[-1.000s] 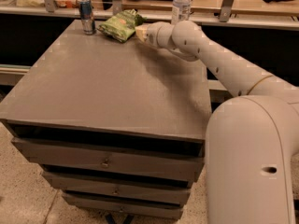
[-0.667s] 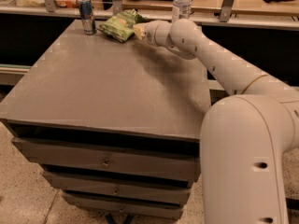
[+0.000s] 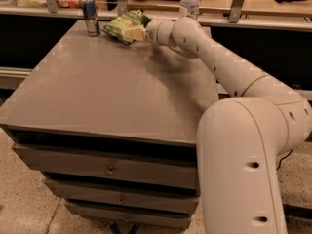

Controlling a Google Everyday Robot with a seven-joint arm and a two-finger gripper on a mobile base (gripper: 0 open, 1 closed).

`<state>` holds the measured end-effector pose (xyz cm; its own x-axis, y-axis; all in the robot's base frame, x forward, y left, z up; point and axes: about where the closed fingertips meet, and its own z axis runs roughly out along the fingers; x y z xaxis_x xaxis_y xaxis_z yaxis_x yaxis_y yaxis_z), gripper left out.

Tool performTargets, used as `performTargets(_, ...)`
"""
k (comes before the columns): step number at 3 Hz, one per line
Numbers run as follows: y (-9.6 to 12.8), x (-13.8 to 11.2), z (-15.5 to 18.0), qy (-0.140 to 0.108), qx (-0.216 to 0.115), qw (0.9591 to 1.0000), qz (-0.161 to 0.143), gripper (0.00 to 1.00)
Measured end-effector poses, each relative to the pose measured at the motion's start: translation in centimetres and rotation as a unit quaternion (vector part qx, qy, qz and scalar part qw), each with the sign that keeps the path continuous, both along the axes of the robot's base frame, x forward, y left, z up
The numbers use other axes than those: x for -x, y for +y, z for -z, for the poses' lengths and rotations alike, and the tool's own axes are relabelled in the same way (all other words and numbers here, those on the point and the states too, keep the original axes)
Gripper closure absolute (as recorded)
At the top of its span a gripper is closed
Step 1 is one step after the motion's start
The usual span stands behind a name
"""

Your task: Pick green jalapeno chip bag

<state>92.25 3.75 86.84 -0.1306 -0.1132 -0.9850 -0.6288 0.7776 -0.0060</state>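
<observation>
The arm (image 3: 234, 77) is smooth off-white, built of rounded segments with a thin tan seam and small dark holes. Its cream gripper (image 3: 134, 33) sits upper centre-left of the frame.

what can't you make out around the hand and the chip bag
Camera view only:
- The hand, at the far side of the table, covers the right end of the green jalapeno chip bag; its grip is unclear.
- water bottle: base hidden behind the arm.
- drink can: print too small to read.
</observation>
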Motion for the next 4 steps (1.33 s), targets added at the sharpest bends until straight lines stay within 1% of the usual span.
performTargets(1,0.5,-1.9,0.8,0.010,-0.009,0.9997,0.021,0.00)
performTargets(2,1.1,-2.4,1.4,0.015,-0.010,0.9997,0.019,0.01)
performTargets(3,1.5,-2.5,2.0,0.019,-0.003,0.9997,0.014,0.03)
performTargets(4,2.3,-2.3,3.0,0.028,0.008,0.9996,0.001,0.05)
